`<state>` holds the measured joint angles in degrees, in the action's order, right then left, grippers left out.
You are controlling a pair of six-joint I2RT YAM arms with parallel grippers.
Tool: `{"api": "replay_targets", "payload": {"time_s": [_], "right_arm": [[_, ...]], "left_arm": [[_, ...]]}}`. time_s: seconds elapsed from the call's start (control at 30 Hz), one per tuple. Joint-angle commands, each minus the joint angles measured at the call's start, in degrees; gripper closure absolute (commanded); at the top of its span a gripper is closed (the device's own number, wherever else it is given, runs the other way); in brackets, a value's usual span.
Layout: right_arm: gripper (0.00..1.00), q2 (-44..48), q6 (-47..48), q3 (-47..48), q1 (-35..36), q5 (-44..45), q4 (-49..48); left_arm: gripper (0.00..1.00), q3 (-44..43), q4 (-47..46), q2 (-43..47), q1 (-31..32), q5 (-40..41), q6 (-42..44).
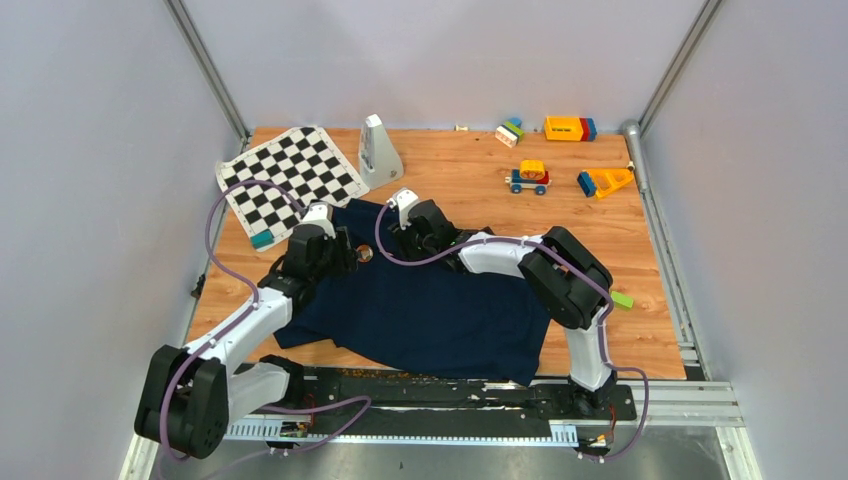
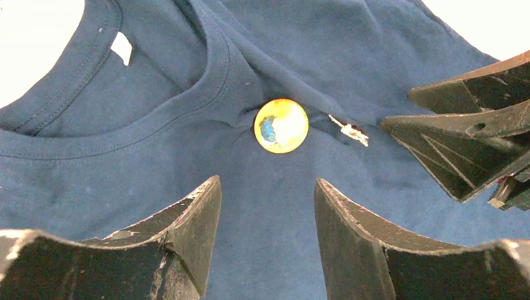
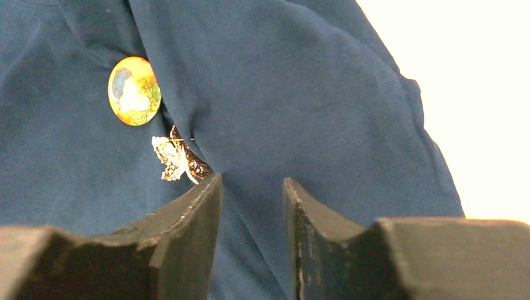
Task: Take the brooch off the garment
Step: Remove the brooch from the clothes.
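The glittery brooch [image 3: 178, 159], left of centre, looks small and rigid on the soft, slack garment [image 3: 300, 94]; best pinched by its body. Left hand [image 2: 267, 182] and right hand [image 3: 253, 180] both gape, holding nothing

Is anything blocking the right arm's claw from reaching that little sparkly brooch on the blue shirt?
Nothing visible does. The right gripper sits just short of the brooch, only bare garment between them. A fold of the cloth runs along the brooch's edge, and a round orange badge lies beyond it, out of the path.
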<state>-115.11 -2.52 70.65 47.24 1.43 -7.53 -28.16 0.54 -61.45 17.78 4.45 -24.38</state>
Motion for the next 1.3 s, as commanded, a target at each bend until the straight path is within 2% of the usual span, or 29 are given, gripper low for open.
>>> {"api": "replay_targets", "payload": {"time_s": [0.0,0.3,0.43,0.5,0.6,0.67,0.87,1.07,1.27], "right_arm": [[0.55,0.13,1.22,0.11,0.4,-3.62,-1.47],[0.52,-2.08,1.88,0.52,0.45,-3.36,-1.37],[0.69,-1.95,0.43,0.96,0.44,-1.49,-0.61],[0.76,0.66,-0.34,-1.05,0.47,-2.05,-2.28],[0.95,5.37,-1.8,-4.32,0.39,-5.1,-4.26],[1.0,8.98,-2.63,-6.96,0.39,-7.32,-6.49],[1.0,16.55,-4.29,-13.77,0.44,-13.55,-12.56],[1.0,15.17,-5.29,-12.69,0.42,-15.95,-12.26],[1.0,13.15,-6.05,-11.88,0.39,-17.15,-12.3]], "left_arm": [[0.36,0.13,-3.84,-0.73,-0.82,-2.53,-0.94],[0.36,0.63,-4.15,0.66,-1.08,-2.74,-0.74],[0.36,0.89,-5.08,0.56,-1.29,-4.83,-1.34],[0.37,0.98,-6.33,-0.17,-1.34,-7.21,-1.49],[0.37,0.46,-7.49,-2.25,-1.34,-11.26,-2.4],[0.37,0.11,-8.28,-3.06,-1.35,-14.12,-3.03],[0.33,0.85,-13.84,-5.57,-1.42,-20.68,-3.86],[0.32,1.19,-21.12,-11.28,-1.35,-29.53,-6.26],[0.33,1.78,-23.73,-12.4,-1.41,-30.99,-7.74]]}}
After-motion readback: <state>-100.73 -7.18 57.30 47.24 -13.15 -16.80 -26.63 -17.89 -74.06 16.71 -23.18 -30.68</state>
